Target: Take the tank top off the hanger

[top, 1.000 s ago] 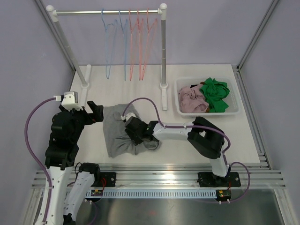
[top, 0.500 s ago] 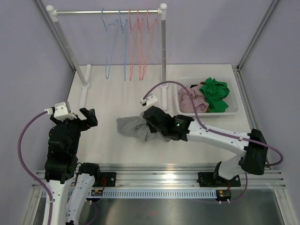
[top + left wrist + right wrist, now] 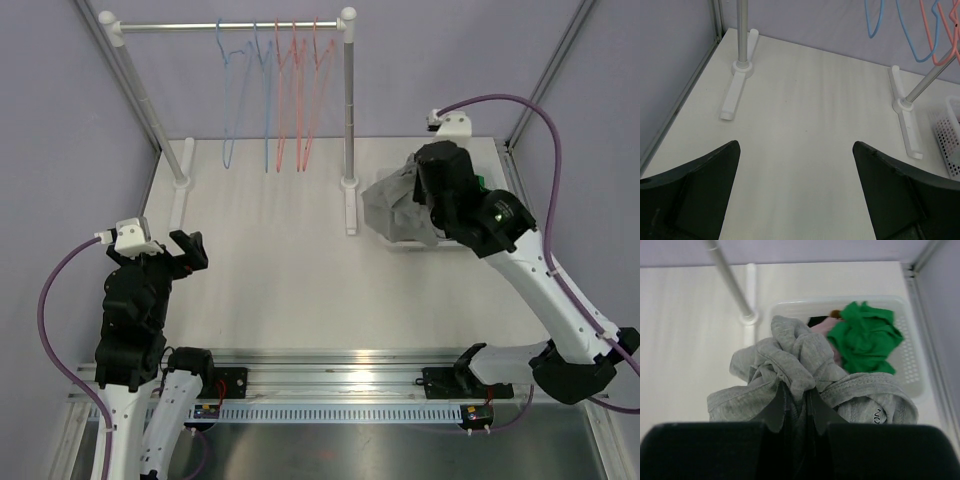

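At the right of the overhead frame, we see our right gripper (image 3: 796, 395) pinching the bunched gray tank top (image 3: 392, 205) over the white basket (image 3: 805, 303), while our left gripper (image 3: 796, 145) gapes wide at lower left.

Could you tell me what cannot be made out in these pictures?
- Top view: the wrist and the grey tank top hide the fingers of the right gripper.
- Top view: that arm and the tank top cover most of the basket.
- Right wrist view: the tank top hides most of the pink garment.
- Left wrist view: the right edge cuts off the basket.
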Tool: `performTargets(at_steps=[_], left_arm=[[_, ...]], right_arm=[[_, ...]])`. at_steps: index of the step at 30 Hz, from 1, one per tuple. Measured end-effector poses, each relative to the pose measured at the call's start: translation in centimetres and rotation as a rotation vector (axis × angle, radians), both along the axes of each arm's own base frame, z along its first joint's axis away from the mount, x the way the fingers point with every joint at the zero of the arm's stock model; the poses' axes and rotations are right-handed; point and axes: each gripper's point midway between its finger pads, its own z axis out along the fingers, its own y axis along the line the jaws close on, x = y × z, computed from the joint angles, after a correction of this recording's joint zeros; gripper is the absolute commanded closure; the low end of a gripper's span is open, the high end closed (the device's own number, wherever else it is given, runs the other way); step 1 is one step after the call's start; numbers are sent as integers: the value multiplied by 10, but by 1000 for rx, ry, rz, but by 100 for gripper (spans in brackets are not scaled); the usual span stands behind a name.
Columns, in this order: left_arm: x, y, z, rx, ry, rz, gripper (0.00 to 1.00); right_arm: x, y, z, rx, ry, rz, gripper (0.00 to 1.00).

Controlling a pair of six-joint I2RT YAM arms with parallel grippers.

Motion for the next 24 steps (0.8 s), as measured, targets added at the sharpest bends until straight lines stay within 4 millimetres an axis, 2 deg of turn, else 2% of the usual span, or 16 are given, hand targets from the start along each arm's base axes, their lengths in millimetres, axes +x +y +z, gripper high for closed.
performTargets(at_steps=[2,5,8,10,14,17,21,23,24], left_arm=[[0,0,0,0,0,0,1],[0,0,0,0,0,0,1],[0,0,0,0,0,0,1],[0,0,0,0,0,0,1],[0,0,0,-1,0,0,1],[0,0,0,-1,0,1,1],[0,1,0,-3,-1,8,1],[0,2,0,-4,-1,12,1],[0,2,0,-4,-1,13,1]], right_arm=[[11,-34,1,-23,18,-91,100],[29,-80,-11,-48,77,-205,100],[51,-113,-39,-68,167,-283,100],[67,-125,-62,-78,227,-309,100],[97,-137,-124,-109,362,-338,100],[113,-134,-185,-126,477,-333,97],[114,-125,-264,-135,629,-310,95],[114,-124,-284,-142,666,-309,95],[116,-124,-286,-141,666,-309,95]])
